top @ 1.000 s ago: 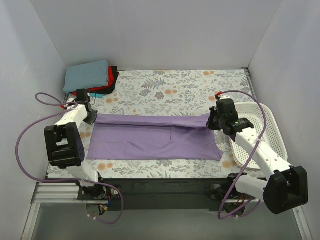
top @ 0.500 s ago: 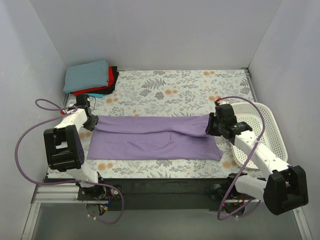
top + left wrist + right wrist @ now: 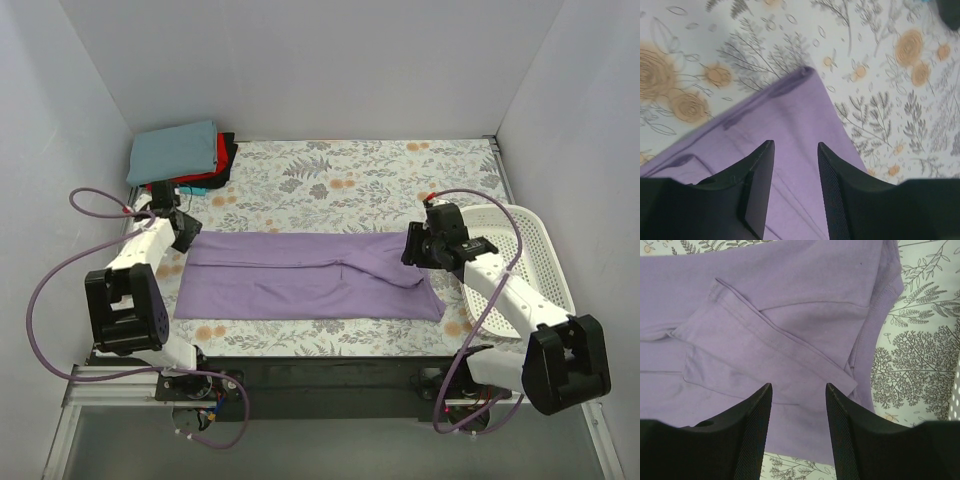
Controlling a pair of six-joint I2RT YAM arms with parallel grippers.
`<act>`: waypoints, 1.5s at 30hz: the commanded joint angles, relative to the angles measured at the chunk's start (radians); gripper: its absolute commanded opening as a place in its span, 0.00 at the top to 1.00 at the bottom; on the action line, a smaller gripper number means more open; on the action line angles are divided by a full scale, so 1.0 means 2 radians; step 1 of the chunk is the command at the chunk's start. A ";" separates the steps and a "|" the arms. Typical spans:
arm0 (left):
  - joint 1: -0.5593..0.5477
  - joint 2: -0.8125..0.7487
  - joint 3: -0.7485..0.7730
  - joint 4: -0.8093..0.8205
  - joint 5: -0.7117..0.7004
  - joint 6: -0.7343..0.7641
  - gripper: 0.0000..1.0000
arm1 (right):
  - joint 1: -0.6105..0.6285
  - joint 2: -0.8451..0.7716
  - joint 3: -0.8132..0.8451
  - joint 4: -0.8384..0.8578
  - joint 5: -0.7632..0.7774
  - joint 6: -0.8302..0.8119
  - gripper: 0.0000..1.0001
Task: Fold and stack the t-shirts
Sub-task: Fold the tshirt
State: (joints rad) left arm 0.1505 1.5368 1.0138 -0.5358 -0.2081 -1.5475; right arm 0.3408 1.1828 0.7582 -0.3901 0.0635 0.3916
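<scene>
The lavender t-shirt [image 3: 310, 282] lies flat on the floral tablecloth, folded lengthwise into a long band. A sleeve is tucked over near its right end [image 3: 765, 335]. My left gripper [image 3: 188, 232] hovers over the shirt's far left corner [image 3: 790, 110], open, with nothing between its fingers [image 3: 796, 145]. Just above the right end of the shirt, my right gripper [image 3: 412, 247] also stands open and empty [image 3: 799, 386]. A stack of folded t-shirts [image 3: 180, 155], grey-blue on top with red, black and teal below, sits at the far left corner.
A white mesh basket [image 3: 545, 262] stands at the right edge, beside the right arm. The floral tablecloth [image 3: 350, 180] shows bare behind the shirt. Grey walls close in the left, back and right sides.
Both grippers have opened and let go of the shirt's far edge, which now lies flat. The left one has lifted slightly; the right one came down a little.
</scene>
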 commanded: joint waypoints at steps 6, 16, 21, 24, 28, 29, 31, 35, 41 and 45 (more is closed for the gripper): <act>-0.124 0.013 0.039 0.028 0.043 0.038 0.65 | 0.013 0.082 0.060 0.054 -0.014 -0.018 0.46; -0.166 0.064 0.058 0.052 0.149 0.090 0.66 | 0.059 0.215 0.129 0.111 -0.047 -0.046 0.46; -0.167 0.068 0.056 0.052 0.163 0.101 0.67 | 0.067 0.251 0.136 0.142 -0.044 -0.057 0.44; -0.167 0.069 0.054 0.052 0.165 0.104 0.67 | 0.070 0.267 0.141 0.155 -0.047 -0.058 0.43; -0.167 0.073 0.053 0.051 0.164 0.106 0.68 | 0.074 0.283 0.148 0.161 -0.046 -0.060 0.43; -0.167 0.075 0.053 0.050 0.163 0.106 0.68 | 0.073 0.288 0.149 0.163 -0.046 -0.061 0.44; -0.167 0.075 0.053 0.050 0.163 0.106 0.69 | 0.075 0.291 0.152 0.162 -0.050 -0.060 0.44; -0.167 0.077 0.052 0.049 0.161 0.106 0.70 | 0.078 0.285 0.150 0.162 -0.055 -0.052 0.49; -0.167 0.081 0.051 0.047 0.162 0.103 0.71 | 0.079 0.285 0.143 0.163 -0.069 -0.047 0.63; -0.167 0.081 0.049 0.047 0.162 0.103 0.71 | 0.078 0.281 0.140 0.161 -0.073 -0.046 0.75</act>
State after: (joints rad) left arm -0.1791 1.7107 1.0939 -0.4412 0.1085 -1.3495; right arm 0.4923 1.7622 1.0233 -0.1005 -0.0593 0.2920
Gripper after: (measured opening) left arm 0.291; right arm 0.267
